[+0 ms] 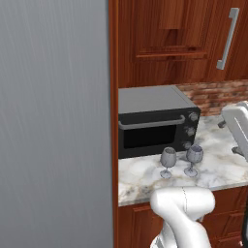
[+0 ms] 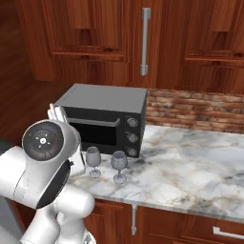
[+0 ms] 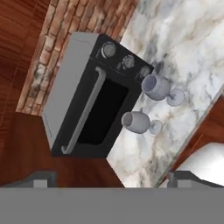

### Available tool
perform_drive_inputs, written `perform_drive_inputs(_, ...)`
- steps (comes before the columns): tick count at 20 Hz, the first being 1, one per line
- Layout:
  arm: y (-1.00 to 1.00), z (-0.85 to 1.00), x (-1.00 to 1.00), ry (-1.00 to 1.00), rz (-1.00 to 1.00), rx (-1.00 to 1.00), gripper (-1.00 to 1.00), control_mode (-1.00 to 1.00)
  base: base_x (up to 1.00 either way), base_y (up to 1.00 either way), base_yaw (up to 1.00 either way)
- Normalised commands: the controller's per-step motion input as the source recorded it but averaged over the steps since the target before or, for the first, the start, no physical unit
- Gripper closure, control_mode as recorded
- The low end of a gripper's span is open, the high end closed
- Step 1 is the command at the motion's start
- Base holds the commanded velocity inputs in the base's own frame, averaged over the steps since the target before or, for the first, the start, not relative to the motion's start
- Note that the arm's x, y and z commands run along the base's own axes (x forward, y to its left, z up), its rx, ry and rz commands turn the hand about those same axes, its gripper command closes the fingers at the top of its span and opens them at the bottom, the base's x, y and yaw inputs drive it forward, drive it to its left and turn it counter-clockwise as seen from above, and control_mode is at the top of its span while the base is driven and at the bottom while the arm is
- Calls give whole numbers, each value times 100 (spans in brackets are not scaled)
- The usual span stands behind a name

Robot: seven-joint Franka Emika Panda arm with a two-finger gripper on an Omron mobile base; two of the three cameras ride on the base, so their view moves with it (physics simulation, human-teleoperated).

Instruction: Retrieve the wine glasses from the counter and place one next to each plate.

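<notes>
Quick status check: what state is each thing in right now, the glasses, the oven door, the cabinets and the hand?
Left wine glass: upright on the counter, empty, untouched.
Right wine glass: upright, empty, apart from the left one.
Toaster oven: door shut.
Upper cabinets: doors shut.
Hand: open, holding nothing, back from the glasses.

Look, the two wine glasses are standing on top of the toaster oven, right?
Not quite. Both wine glasses are standing, but on the marble counter in front of the toaster oven, not on top of it. The right base view shows this.
</notes>
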Motion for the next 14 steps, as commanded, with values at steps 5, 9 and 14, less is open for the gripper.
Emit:
perform_drive_inputs(5,-19,0,0,14,0,54,-100,-100,0,0,0)
perform_drive_inputs(9,-1,0,3,32,1,38,-100,-100,0,0,0)
perform_drive_inputs(14,0,0,13,35,1,33,-100,-100,0,0,0)
